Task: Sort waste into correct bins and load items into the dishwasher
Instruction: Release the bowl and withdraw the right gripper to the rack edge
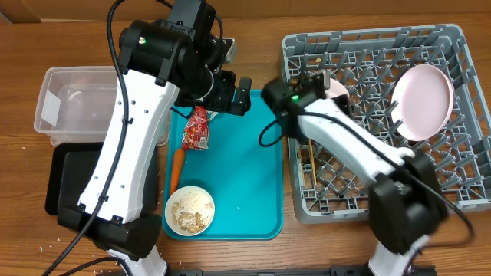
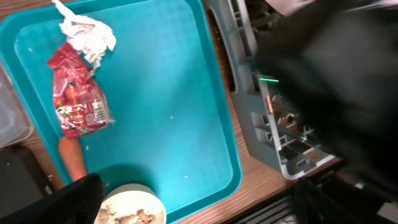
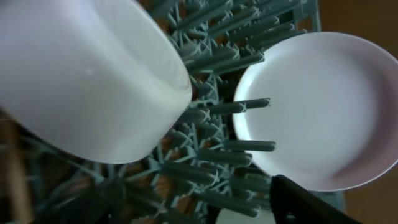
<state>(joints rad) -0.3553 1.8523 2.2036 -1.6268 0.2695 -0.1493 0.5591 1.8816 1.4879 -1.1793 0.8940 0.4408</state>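
The crumpled white tissue [image 2: 87,31], the red-and-silver snack wrapper [image 2: 78,102] and a white bowl of beige crumbs [image 1: 189,208] lie on the teal tray [image 1: 245,176]. My left gripper [image 1: 234,92] hovers over the tray's far end, open and empty [image 2: 199,205]. My right gripper [image 1: 307,80] is open over the grey dish rack [image 1: 460,46], just above a small white cup [image 3: 93,74] that rests among the pegs. The light pink plate [image 1: 422,92] stands on edge in the rack. Thin chopsticks [image 1: 311,162] lie in the rack's left side.
The clear tub [image 1: 73,103] stands at the far left, with the black tray [image 1: 73,180] in front of it, partly under my left arm. An orange carrot [image 1: 176,167] lies on the teal tray between wrapper and bowl.
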